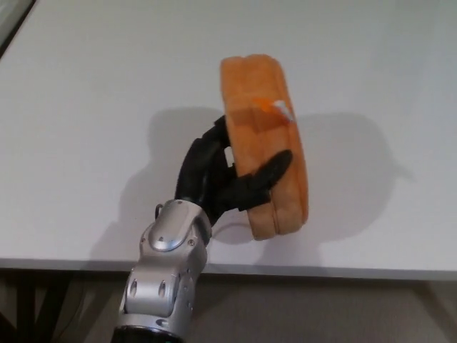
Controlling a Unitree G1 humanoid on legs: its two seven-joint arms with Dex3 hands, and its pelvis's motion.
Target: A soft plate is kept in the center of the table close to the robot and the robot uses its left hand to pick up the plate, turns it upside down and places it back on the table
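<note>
An orange soft plate (265, 136) stands on edge above the white table (100, 93), tilted slightly leftward at the top, with a small white tag near its upper rim. My left hand (218, 177) is shut on it from the left side, one black finger (265, 174) wrapped over the near face and the others behind. The plate's lower rim hangs near the table's front edge; whether it touches the surface I cannot tell. My right hand does not show.
The table's front edge (321, 270) runs across the bottom of the picture, just below the plate. A dark strip (11, 21) marks the table's far left corner.
</note>
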